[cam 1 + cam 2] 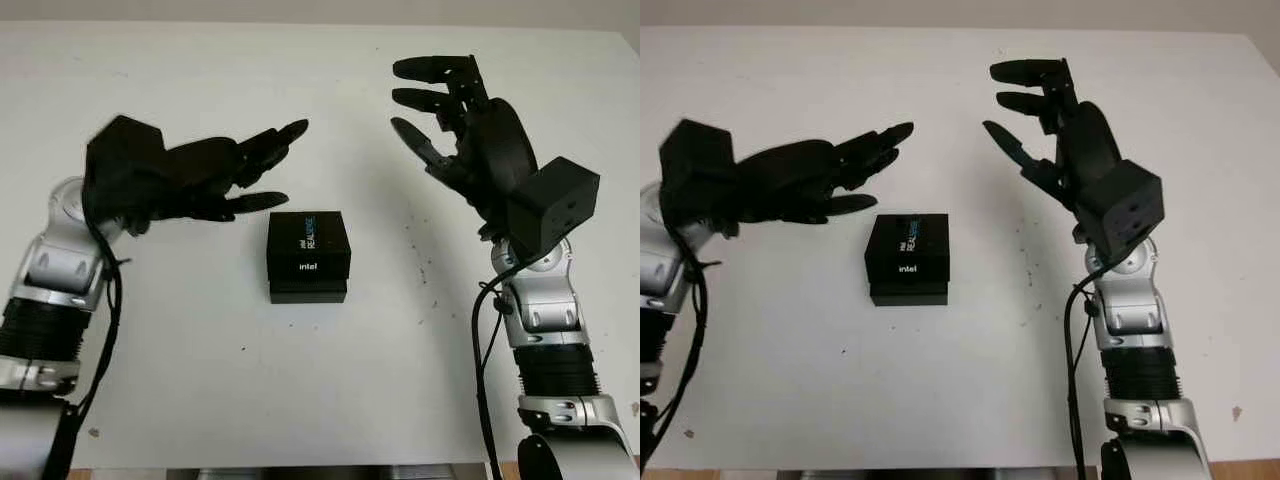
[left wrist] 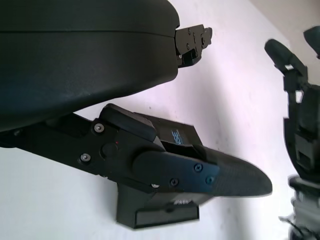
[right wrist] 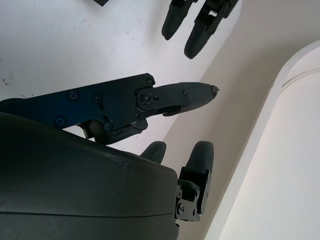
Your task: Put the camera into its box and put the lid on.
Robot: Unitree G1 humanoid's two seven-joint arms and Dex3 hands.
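A black Intel RealSense camera box (image 1: pixel 308 256) sits in the middle of the white table (image 1: pixel 200 360) with its lid on, the lower part of the base showing below it. The box (image 2: pixel 175 210) also lies under my thumb in the left wrist view. My left hand (image 1: pixel 262 170) hovers open just behind and left of the box, holding nothing. My right hand (image 1: pixel 432 105) is raised open behind and to the right of the box, also holding nothing. No camera is visible outside the box.
The table carries small dark specks (image 1: pixel 425 290) to the right of the box. Its far edge (image 1: pixel 300 25) runs along the top of the head views.
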